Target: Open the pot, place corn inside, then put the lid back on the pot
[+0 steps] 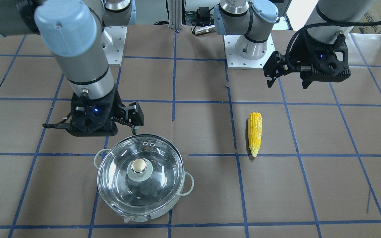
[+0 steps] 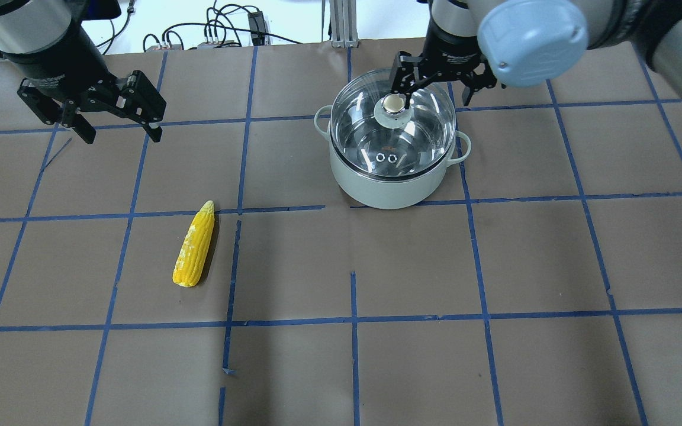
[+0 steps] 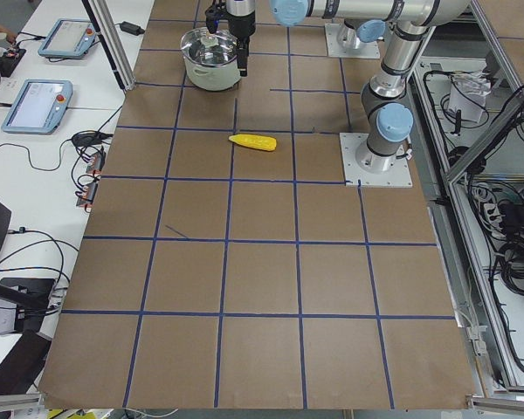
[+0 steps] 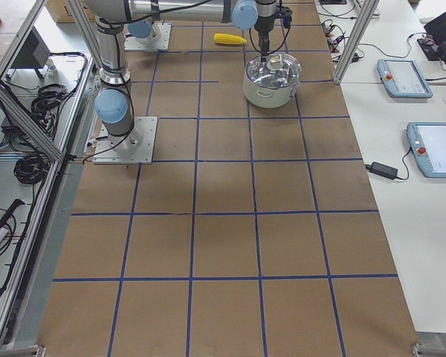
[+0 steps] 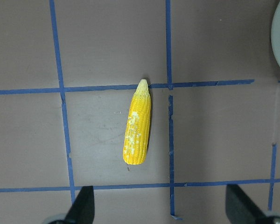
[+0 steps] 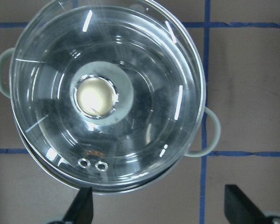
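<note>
The pale green pot (image 2: 376, 189) stands on the table with the clear glass lid (image 2: 376, 139) on it; the lid's beige knob (image 2: 393, 103) is at its centre. The pot also shows in the front view (image 1: 164, 211) and the lid in the right wrist view (image 6: 144, 116). My right gripper (image 2: 436, 87) hangs open and empty above the lid, apart from it. The yellow corn (image 2: 194, 252) lies alone on the table, also in the left wrist view (image 5: 137, 128) and the front view (image 1: 255, 134). My left gripper (image 2: 122, 133) is open and empty, above and beyond the corn.
The table is brown paper with a blue tape grid (image 2: 353, 319). The arms' white base plates (image 1: 248, 54) sit at the robot's edge. Side benches hold tablets (image 4: 420, 149) and cables (image 3: 87, 166).
</note>
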### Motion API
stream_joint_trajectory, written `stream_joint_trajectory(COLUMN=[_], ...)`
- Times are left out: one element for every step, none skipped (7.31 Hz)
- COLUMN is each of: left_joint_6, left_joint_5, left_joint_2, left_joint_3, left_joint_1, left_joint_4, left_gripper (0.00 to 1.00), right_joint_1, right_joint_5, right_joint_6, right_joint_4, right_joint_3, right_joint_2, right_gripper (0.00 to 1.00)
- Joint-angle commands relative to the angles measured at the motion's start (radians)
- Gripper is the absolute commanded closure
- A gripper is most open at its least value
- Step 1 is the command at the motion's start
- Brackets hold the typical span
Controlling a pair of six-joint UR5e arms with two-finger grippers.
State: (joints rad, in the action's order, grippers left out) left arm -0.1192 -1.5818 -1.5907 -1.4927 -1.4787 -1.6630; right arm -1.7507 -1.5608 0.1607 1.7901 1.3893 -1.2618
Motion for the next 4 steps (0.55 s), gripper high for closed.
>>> stream_joint_trajectory(left_joint_6=[0.000, -0.004, -0.002, -0.002], left_joint_5=[0.000, 0.002, 0.002, 0.003], left_joint_2=[-0.002, -0.002, -0.003, -0.003], left_joint_3=[-0.003, -0.003, -0.003, -0.003], left_joint_1=[0.000, 0.000, 0.000, 0.000], left_joint_4=[0.002, 0.002, 0.002, 0.003], left_gripper=[0.00, 0.00, 0.00, 0.00], right_joint_1=[-0.038, -0.038, -0.038, -0.038], right_joint_5=[-0.002, -0.001, -0.001, -0.002], right_joint_6=[0.034, 0.034, 0.034, 0.034], right_joint_4=[0.049, 0.052, 0.052, 0.080], right_joint_3=[-0.088, -0.096, -0.096, -0.096], right_joint_2=[0.120, 0.139, 0.156, 0.172], right_gripper=[0.00, 0.00, 0.01, 0.01])
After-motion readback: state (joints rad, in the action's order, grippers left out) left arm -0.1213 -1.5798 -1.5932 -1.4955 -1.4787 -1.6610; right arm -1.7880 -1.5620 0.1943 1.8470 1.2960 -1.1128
